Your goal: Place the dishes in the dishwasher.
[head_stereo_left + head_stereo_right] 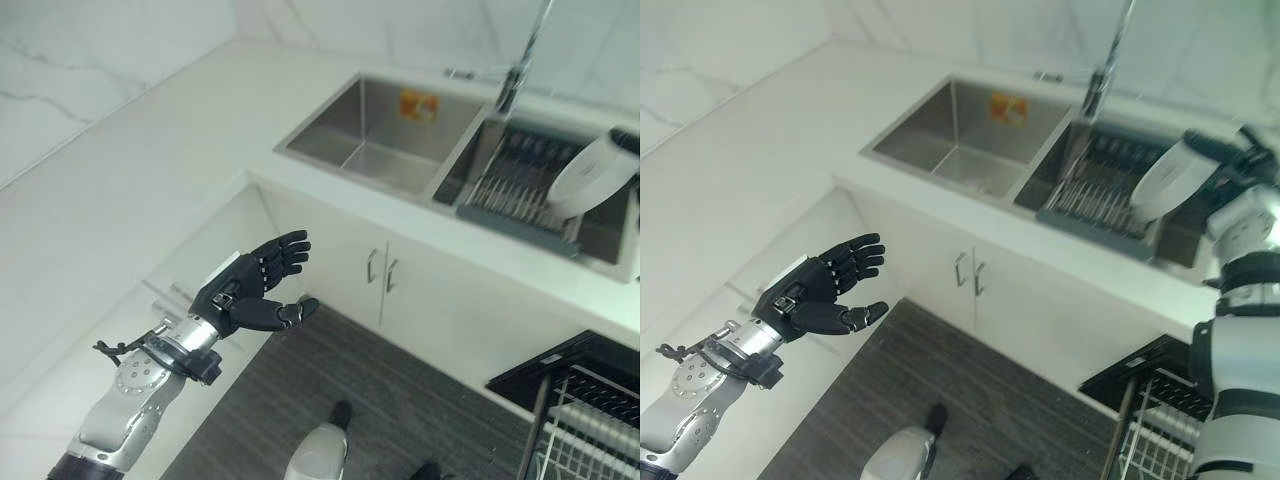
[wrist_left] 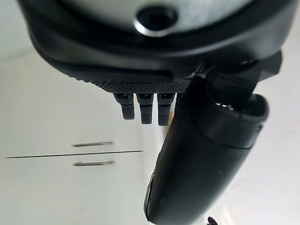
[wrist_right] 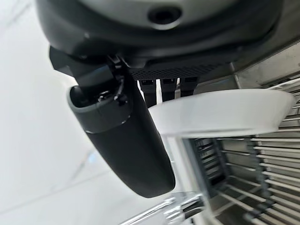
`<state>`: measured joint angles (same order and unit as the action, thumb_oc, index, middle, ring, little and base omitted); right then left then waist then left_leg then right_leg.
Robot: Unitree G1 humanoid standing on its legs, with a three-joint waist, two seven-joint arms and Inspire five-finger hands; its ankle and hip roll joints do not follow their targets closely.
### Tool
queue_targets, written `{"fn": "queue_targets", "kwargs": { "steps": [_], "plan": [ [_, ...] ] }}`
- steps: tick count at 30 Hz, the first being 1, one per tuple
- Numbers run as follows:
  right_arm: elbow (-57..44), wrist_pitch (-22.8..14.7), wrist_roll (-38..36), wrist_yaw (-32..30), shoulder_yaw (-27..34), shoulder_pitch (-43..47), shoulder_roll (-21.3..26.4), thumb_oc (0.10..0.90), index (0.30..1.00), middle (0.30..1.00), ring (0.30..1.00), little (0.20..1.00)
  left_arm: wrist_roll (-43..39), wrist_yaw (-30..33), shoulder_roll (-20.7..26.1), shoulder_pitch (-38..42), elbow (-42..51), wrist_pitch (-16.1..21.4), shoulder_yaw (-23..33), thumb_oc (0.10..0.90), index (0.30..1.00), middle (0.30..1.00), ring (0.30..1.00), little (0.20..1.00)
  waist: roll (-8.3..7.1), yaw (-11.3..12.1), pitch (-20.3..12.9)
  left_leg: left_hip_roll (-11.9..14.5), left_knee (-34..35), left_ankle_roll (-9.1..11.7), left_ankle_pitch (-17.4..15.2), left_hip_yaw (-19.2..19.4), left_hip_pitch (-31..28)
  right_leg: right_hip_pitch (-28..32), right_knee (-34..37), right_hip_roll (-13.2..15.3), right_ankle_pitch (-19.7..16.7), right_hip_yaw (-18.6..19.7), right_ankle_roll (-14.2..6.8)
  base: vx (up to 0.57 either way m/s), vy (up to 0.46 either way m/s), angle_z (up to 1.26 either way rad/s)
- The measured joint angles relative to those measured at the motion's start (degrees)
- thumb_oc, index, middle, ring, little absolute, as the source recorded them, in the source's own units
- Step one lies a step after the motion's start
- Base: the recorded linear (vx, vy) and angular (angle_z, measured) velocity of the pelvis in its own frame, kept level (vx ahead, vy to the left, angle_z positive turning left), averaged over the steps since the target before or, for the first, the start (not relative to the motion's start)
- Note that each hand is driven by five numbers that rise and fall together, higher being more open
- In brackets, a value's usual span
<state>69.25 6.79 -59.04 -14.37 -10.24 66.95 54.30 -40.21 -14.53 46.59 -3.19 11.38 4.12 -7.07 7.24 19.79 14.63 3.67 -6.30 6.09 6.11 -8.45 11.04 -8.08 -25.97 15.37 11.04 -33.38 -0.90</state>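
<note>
A white plate [image 1: 590, 175] stands tilted in the dish rack [image 1: 520, 195] in the sink's right basin. My right hand [image 1: 1243, 150] is closing on its rim; up close, the thumb [image 3: 123, 140] lies on one face of the plate [image 3: 220, 112] and the fingers [image 3: 161, 86] on the other. My left hand [image 1: 245, 295] floats open and holds nothing, out over the dark floor beside the low cabinets, its fingers spread. The dishwasher's wire rack [image 1: 590, 420] stands pulled out at the lower right.
The steel sink's left basin [image 1: 390, 130] holds no dishes. A tall faucet [image 1: 520, 60] rises behind the divider. White cabinet doors with metal handles [image 1: 380, 270] sit below the counter [image 1: 150, 170]. Dark floor [image 1: 380, 390] lies between cabinets and dishwasher.
</note>
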Motion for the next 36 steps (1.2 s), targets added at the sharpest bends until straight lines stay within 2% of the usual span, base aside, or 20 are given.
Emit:
{"fn": "queue_targets", "kwargs": {
  "steps": [3,7,12,17,21,26,29,30,33,34,35,36],
  "plan": [
    [1.32,0.03,-0.96,0.07,-0.07,-0.01,-0.43,0.400,0.300,0.300,0.300,0.300,-0.08,-0.06,0.00,-0.04,0.01,0.12,0.00,0.800,0.900,0.900,0.900,0.900,-0.02,0.30,0.04,0.13,0.11,0.24,0.11,0.02,-0.01,-0.45,-1.12,0.29,1.10,0.08,-0.15,-0.05,0.030,0.00],
    [3.96,3.67,-2.19,2.37,0.16,-0.29,-1.00,0.400,0.300,0.300,0.300,0.300,-0.23,-0.01,0.00,0.31,0.69,0.24,0.00,0.800,0.900,0.900,0.900,0.900,-0.02,-0.90,0.03,0.08,0.08,0.03,-0.04,0.62,-1.21,0.44,-1.14,0.46,0.73,0.68,-0.01,-0.07,0.023,-0.05],
    [4.35,4.08,-2.43,5.21,0.69,-1.37,-1.41,0.400,0.300,0.300,0.300,0.300,-2.31,0.02,0.00,0.27,0.70,0.24,0.00,0.800,0.900,0.900,0.900,0.900,-0.02,-1.43,-0.01,0.25,0.12,0.01,-0.11,1.33,-1.94,0.77,-1.12,0.28,0.67,1.28,0.11,-0.04,0.020,-0.07],
    [0.42,4.06,-2.30,6.26,0.42,-4.21,-3.79,0.400,0.300,0.300,0.300,0.300,-2.35,-0.03,-0.16,0.19,1.18,0.22,0.02,0.800,0.900,0.900,0.900,0.900,-0.37,-2.51,-0.14,0.95,-0.39,-0.04,-1.00,2.06,-4.00,2.95,-0.39,-0.37,0.52,1.82,0.12,-0.01,0.001,-0.08],
    [-2.21,3.80,-1.90,7.23,0.23,-6.04,-5.08,0.400,0.300,0.300,0.300,0.300,-2.33,-0.33,-0.23,0.20,2.89,0.08,0.03,0.800,0.900,0.900,0.900,0.900,-1.76,-2.59,-0.86,1.57,-0.73,0.24,-1.42,2.81,-4.45,3.15,0.15,-1.38,0.29,2.58,0.41,-0.02,-0.003,-0.13],
    [-9.84,3.41,-1.94,9.18,0.09,-8.52,-5.24,0.400,0.300,0.300,0.300,0.300,-2.30,-1.16,-0.77,0.18,3.15,0.04,0.06,0.800,0.900,0.900,0.900,0.900,-1.89,-2.99,-0.92,2.30,-0.96,0.38,-1.74,3.35,-5.68,4.41,0.98,-2.39,-0.12,3.09,0.70,-0.04,-0.008,-0.07],
    [-16.55,2.59,-1.94,10.69,-0.16,-8.98,-5.37,0.400,0.300,0.300,0.300,0.300,-2.21,-1.20,-0.98,-0.25,3.19,0.04,0.07,0.800,0.900,0.900,0.900,0.900,-1.95,-3.71,-0.95,2.81,-0.88,0.15,-2.18,3.45,-5.99,4.67,1.04,-2.91,-0.15,3.27,0.83,-0.10,0.001,-0.05],
    [-24.15,-0.27,-1.90,10.95,-0.18,-9.80,-5.67,0.400,0.300,0.300,0.300,0.300,-2.19,-1.26,-2.90,-0.48,3.18,0.05,0.15,0.800,0.900,0.900,0.900,0.900,-2.13,-3.85,-1.10,3.23,-0.85,0.20,-2.18,3.46,-5.66,4.68,1.04,-3.58,-0.21,3.30,1.13,-0.15,0.050,-0.02],
    [-32.86,-3.70,-1.71,10.23,-0.17,-11.55,-6.10,0.400,0.300,0.300,0.300,0.300,-2.16,-2.54,-4.83,-0.44,3.19,0.33,0.10,0.800,0.900,0.900,0.900,0.900,-3.15,-4.30,-1.96,3.60,-0.36,0.51,-2.28,3.82,-6.01,4.52,1.60,-3.51,-0.61,3.01,1.92,-0.16,0.139,-0.02],
    [-33.82,-4.82,-1.70,10.52,-0.16,-11.55,-6.73,0.400,0.300,0.300,0.300,0.300,-2.15,-2.76,-5.02,-0.46,3.19,0.35,0.05,0.800,0.900,0.900,0.900,0.900,-3.58,-4.46,-2.22,3.88,-1.41,-0.40,-2.96,5.70,-5.93,4.46,1.78,-3.12,-0.92,2.99,2.17,-0.12,0.154,-0.20],
    [-35.60,-6.89,-0.14,10.82,-0.15,-12.17,-7.46,0.400,0.300,0.300,0.300,0.300,-2.14,-3.58,-5.86,-0.50,3.19,1.03,-0.11,0.800,0.900,0.900,0.900,0.900,-4.10,-5.40,-2.86,3.53,-6.11,-1.30,-5.21,10.09,-5.40,4.20,1.40,-1.82,-1.16,4.08,1.45,-0.29,0.346,-0.23],
    [-35.67,-8.10,0.55,10.58,-0.14,-12.56,-7.57,0.400,0.300,0.300,0.300,0.300,-2.14,-3.77,-6.12,-0.14,3.18,1.51,-0.10,0.800,0.900,0.900,0.900,0.900,-4.93,-6.13,-3.51,1.73,-4.23,-2.03,-5.07,10.55,-6.09,3.31,0.60,-0.94,-0.68,6.28,-0.37,-0.32,0.419,-0.18]
  ]
}}
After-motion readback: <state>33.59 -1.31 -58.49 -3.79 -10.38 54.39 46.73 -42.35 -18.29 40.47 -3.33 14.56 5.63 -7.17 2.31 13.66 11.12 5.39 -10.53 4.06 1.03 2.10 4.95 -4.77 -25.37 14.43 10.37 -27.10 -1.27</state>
